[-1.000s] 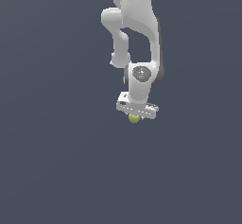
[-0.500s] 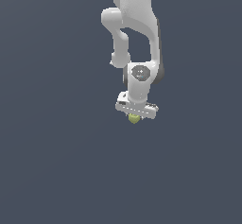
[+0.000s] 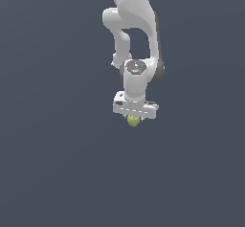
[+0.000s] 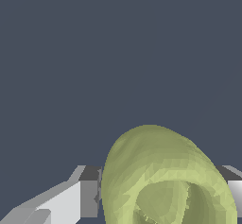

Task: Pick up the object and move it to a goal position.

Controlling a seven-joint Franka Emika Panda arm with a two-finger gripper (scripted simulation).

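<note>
1. Wrist view, nearest item: the yellow-green fruit-like object (image 4: pixel 165 180) fills the foreground. It is roundish and lumpy, and its dimpled end faces the camera.
2. The object sits between the two gripper fingers. One grey-and-white finger (image 4: pixel 78 197) shows on one side of it, and only a sliver of the other finger shows at the opposite edge of the picture.
3. Both fingers appear to meet the sides of the object, so the tool is clamped on the object. The contact faces themselves are hidden behind the fruit.
4. Beyond the object, the wrist view shows only a plain dark grey-blue surface (image 4: pixel 118 53).
5. Exterior view: the gripper (image 3: pixel 134 119) points downward at the end of the white Panda arm (image 3: pixel 136 39).
6. The object (image 3: pixel 133 121) shows as a small yellow-green lump just under the white gripper body, narrower than that body. The fingers cannot be told apart at this size.
7. The arm reaches in from the top edge of the exterior view, bends at the joints and ends at a round wrist cap directly above the gripper.
8. The background around the arm is the same uniform dark grey-blue surface (image 3: pixel 57 173).
</note>
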